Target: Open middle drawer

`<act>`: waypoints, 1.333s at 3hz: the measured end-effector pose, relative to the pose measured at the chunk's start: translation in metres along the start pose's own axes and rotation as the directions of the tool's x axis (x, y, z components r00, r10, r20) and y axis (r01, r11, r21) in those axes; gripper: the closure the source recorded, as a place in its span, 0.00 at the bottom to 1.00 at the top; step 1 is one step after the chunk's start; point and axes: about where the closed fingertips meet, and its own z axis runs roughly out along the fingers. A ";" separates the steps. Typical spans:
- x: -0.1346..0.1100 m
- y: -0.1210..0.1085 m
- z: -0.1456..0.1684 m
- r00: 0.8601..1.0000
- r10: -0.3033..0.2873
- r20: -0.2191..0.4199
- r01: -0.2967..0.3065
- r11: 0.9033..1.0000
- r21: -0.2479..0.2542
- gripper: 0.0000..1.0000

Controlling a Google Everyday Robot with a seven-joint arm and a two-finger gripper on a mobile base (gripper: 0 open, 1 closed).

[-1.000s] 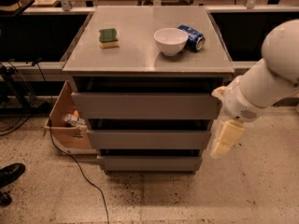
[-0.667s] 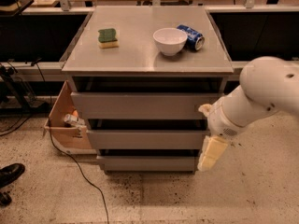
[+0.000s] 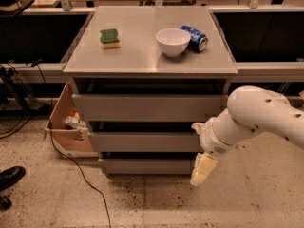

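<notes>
Hanging at the lower right corner of the cabinet (image 3: 151, 122), my hand (image 3: 203, 169) points down to the floor (image 3: 190, 203). It is cream in colour and sits at the end of my white arm (image 3: 256, 115), which comes in from the right side. The hand is open, and I see nothing in it.

The middle drawer (image 3: 145, 141) is the second of three grey fronts, with the top drawer (image 3: 147, 107) above it and the lowest drawer (image 3: 145, 166) below. Its flat front has no handle. Its inside does not show, so it looks closed. My hand is just beside the right end of this front and a little lower, near the right end of the lowest drawer. I cannot tell if it touches either one.

On the tabletop (image 3: 142, 58) lie three things. A sponge (image 3: 109, 37), green on top and yellow below, is at the left. A white bowl (image 3: 172, 41) stands upright at the right, and a blue can (image 3: 194, 37) lies on its side just behind the bowl, very close to it.

On the floor to the left of the cabinet stands an open cardboard box (image 3: 61, 122) with some small things inside. A dark cable (image 3: 83, 177) runs over the floor in front of it, and a black shoe (image 3: 9, 177) shows at the left edge.
</notes>
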 end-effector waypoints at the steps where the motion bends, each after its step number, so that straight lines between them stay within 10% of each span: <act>1: 0.003 0.002 0.011 1.000 0.021 0.017 -0.021 1.000 -0.002 0.00; 4: 0.028 -0.049 0.162 0.992 0.108 0.064 -0.110 0.994 0.020 0.00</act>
